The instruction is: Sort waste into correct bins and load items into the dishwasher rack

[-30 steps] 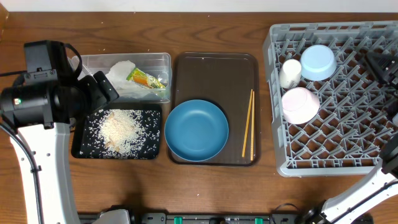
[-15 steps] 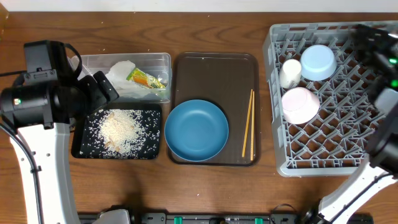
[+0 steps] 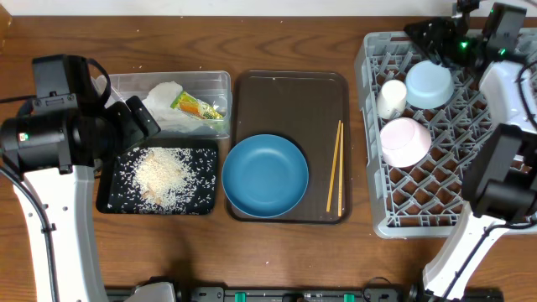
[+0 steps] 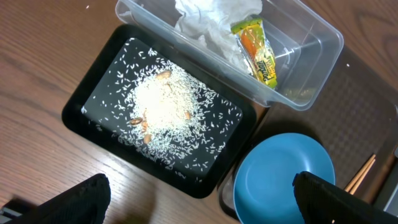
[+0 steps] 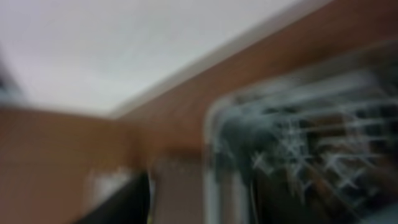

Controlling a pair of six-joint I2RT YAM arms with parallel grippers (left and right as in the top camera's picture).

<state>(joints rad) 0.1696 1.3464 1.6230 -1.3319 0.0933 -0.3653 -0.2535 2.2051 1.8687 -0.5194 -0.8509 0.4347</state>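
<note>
You're hovering the right claw (image 3: 424,35), gap unclear, at the rack (image 3: 445,184) far edge; chopsticks (image 3: 335,168) are lying near-to-far on its left, farther from the spread left claw (image 4: 205,196).

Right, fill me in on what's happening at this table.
It's a clear-up, part done. The napkin and wrapper lie in the clear tub, the rice on the black tray. A light-blue bowl, a pink bowl and a cup sit in the rack; the blue plate and chopsticks wait on the brown tray. The left gripper hangs open and empty by the black tray. The right gripper is above the rack near the light-blue bowl; its jaws are unclear.
</note>
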